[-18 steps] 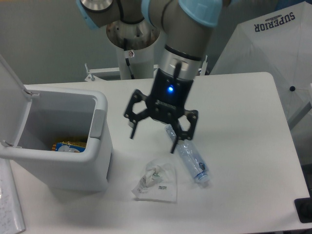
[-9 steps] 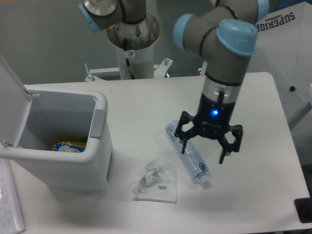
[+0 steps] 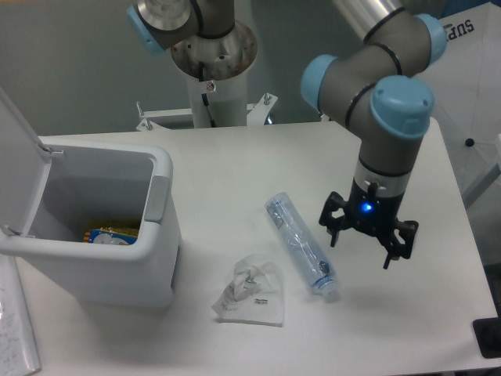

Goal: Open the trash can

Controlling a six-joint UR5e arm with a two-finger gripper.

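My gripper (image 3: 362, 249) hangs over the right part of the table (image 3: 235, 172), fingers spread wide apart and pointing down, with nothing between them. A blue light glows on its body just above the fingers. Below it the tabletop is bare; whether the fingertips touch the surface I cannot tell.

The bin (image 3: 117, 235) stands at the left side of the table, well apart from my gripper. It is open: the lid (image 3: 16, 141) is swung up and back on the far left, standing nearly upright above the rim. The grey tab (image 3: 156, 198) sits on the bin's right wall, just under the rim. Inside, at the bottom, lies a wrapper (image 3: 109, 235) in yellow and blue; only part of it shows past the near wall.

A clear bottle (image 3: 301, 244) lies on its side just left of my gripper, running from far left to near right, its cap end nearest the camera. It is not touching my fingers. Left of the bottle and nearer the camera lies a crumpled clear bag (image 3: 250, 291), close to the bottle's cap end but apart from it, and close to the bin's near right corner.

My arm comes down from the upper right, its blue-capped joints above the gripper. The arm's base post (image 3: 210, 78) stands at the far edge of the table, behind the bin.
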